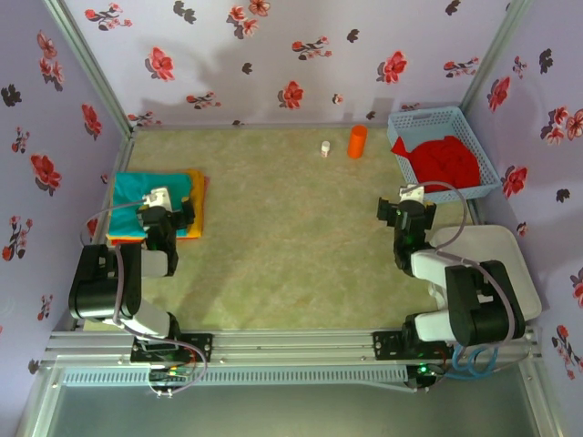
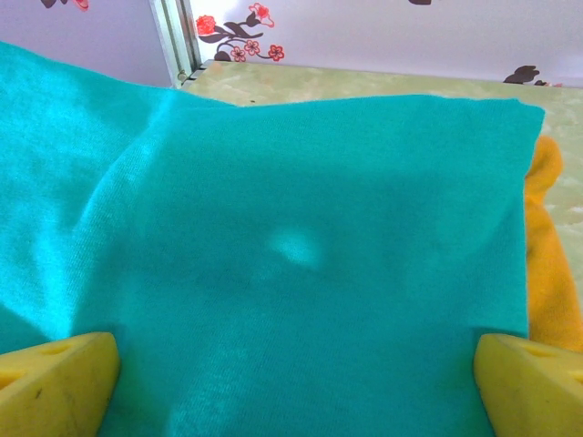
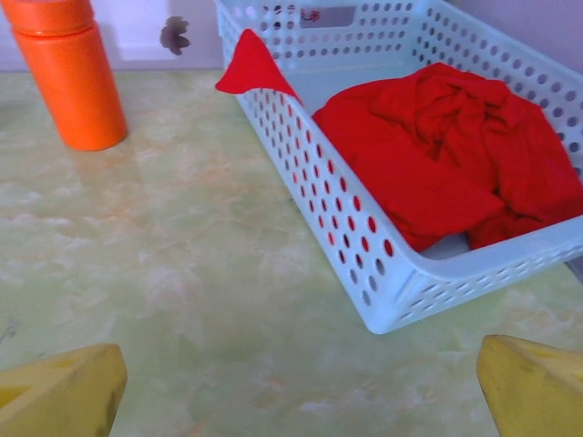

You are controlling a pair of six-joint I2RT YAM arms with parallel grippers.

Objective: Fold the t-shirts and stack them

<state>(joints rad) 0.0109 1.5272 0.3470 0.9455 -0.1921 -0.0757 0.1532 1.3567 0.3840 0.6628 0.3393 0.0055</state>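
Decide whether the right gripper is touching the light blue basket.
Apart. The right wrist view shows a strip of bare table between the open right gripper and the near wall of the basket.

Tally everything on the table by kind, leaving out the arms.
Folded shirts: 3, teal shirt on yellow-orange shirt on red shirt
Basket: 1
Red cloth heap inside it: 1, number of shirts unclear
Orange cylinder: 1
Small white item: 1
White bin: 1
Total: 8
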